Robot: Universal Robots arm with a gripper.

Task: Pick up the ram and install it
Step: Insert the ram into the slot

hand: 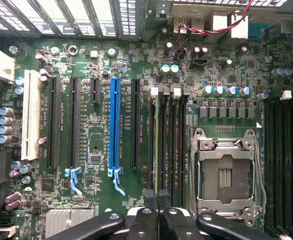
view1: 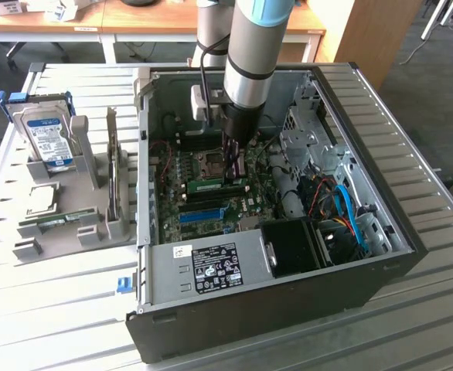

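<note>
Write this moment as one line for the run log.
arm: inside open case | fingers: shut, above memory slots | ram: on edge by fingers, grip unclear | CPU socket: empty

Print on the power supply label [view1: 215, 267] and the hard drive label [view1: 47, 139] cannot be read.

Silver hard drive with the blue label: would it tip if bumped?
Probably not easily: the silver hard drive with the blue label stands upright in a grey slotted holder. Its metal casing suggests it is stiff and fairly heavy.

exterior: high, oblique, whole case [view1: 288, 309] | wrist: close above motherboard [hand: 94, 130] | shared: motherboard [view1: 250, 207]
</note>
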